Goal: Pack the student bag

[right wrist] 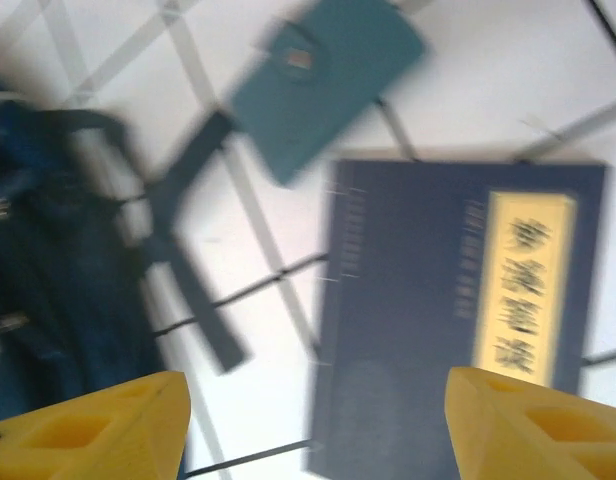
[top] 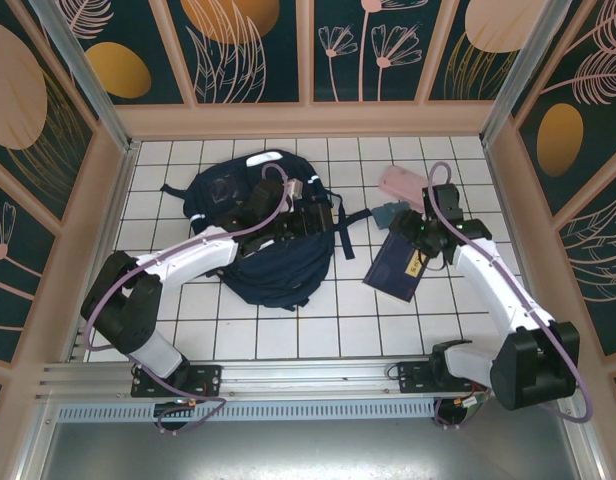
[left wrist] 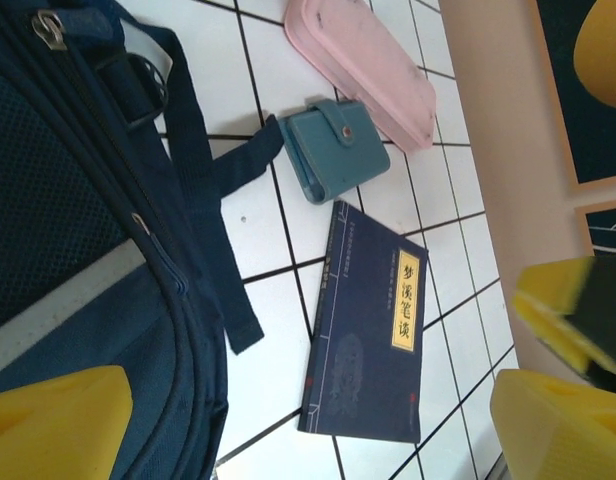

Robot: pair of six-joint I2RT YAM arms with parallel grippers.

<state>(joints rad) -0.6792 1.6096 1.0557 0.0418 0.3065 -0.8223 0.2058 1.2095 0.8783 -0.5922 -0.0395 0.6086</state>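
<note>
The student bag point(top: 256, 262), a large dark navy backpack, lies on the white tiles left of centre. Its side fills the left of the left wrist view as the student bag point(left wrist: 58, 200), with a loose strap point(left wrist: 203, 200) trailing out. My left gripper point(top: 310, 213) hovers over the bag's right edge. It stands open point(left wrist: 308, 435) with nothing between its yellow fingers point(left wrist: 58, 425). My right gripper point(top: 422, 233) hangs just above a dark blue book point(top: 396, 268), open point(right wrist: 318, 430) and holding nothing. The right wrist view is blurred and shows the book point(right wrist: 438, 320) below.
A teal wallet point(top: 388, 213) lies between the bag strap and the book. A pink pencil case point(top: 399, 183) rests behind it. The wallet point(left wrist: 336, 148) and pencil case point(left wrist: 363, 65) also show from the left wrist. Dark teal walls point(top: 518, 200) with beige frames enclose the tiled floor.
</note>
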